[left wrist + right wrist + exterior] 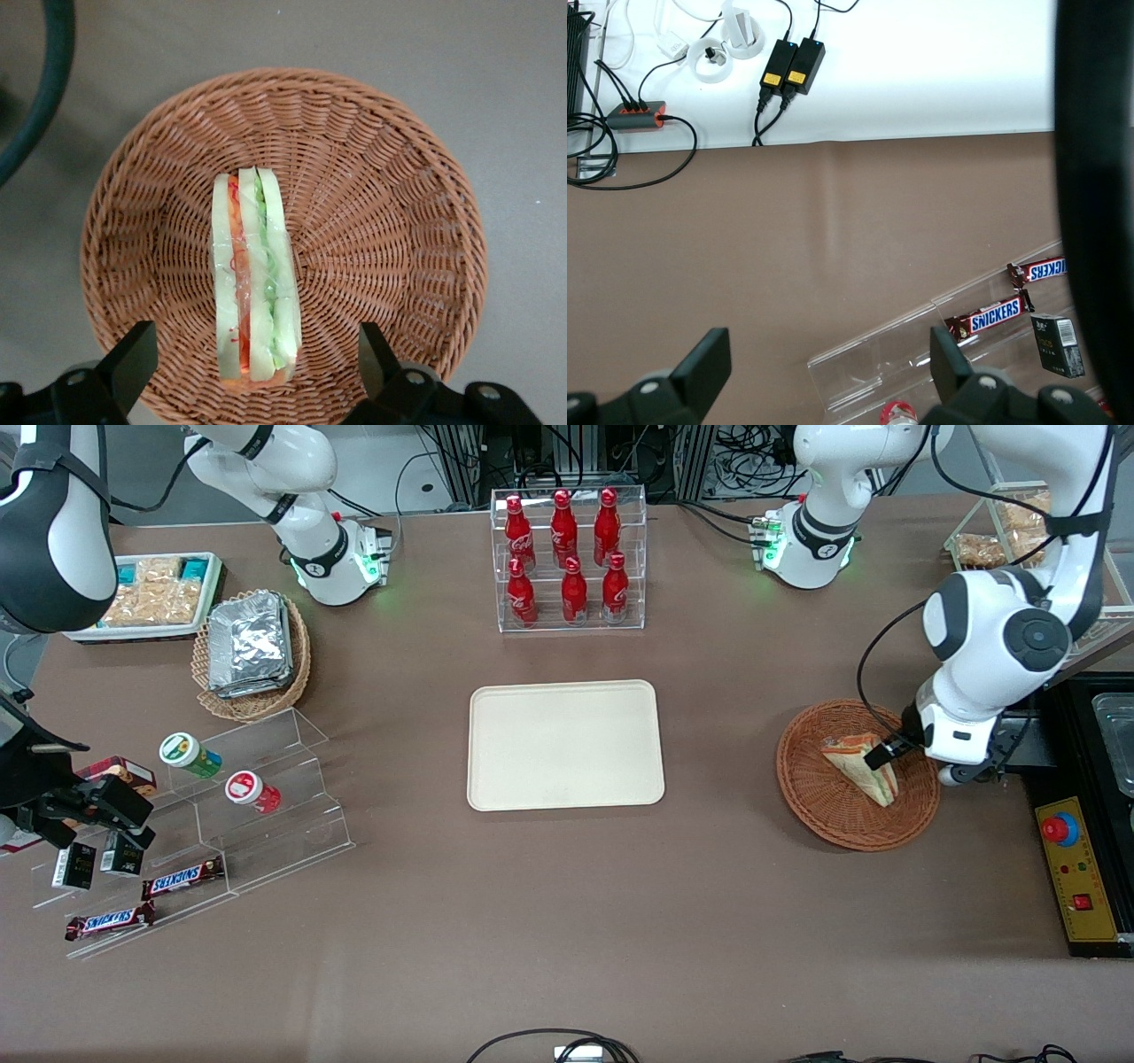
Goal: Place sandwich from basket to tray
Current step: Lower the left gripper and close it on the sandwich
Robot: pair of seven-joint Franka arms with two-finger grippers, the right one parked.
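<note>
the long brown table (567, 921) fills the room, and in the middle of it sits the flat rectangular cream-beige tray (565, 745) with rounded corners and a low rim, nothing on it. toward the working arm's end there's the round reddish-brown woven wicker basket (811, 797), shallow, resting flat on the table and well apart from the tray. up at the edge farthest from the front camera stands a clear acrylic rack of red cola bottles (568, 558). toward the parked arm's end, a lighter tan wicker basket of silver foil packets (251, 646), and nearer the camera a clear stepped display stand (266, 815) with snickers bars (182, 878) along its lowest step. now the black two-finger gripper (886, 750) on the left arm is over the reddish basket, still well above the small triangular wedge sandwich (864, 768) in clear wrap, which lies inside the basket. from the wrist camera the sandwich (253, 283) stands on edge, pale bread with orange and green layers facing up, and the gripper (252, 367) has its jaws spread wide, one finger (133, 359) each side of the wedge, neither touching it, the basket (390, 204) weave all around.
</note>
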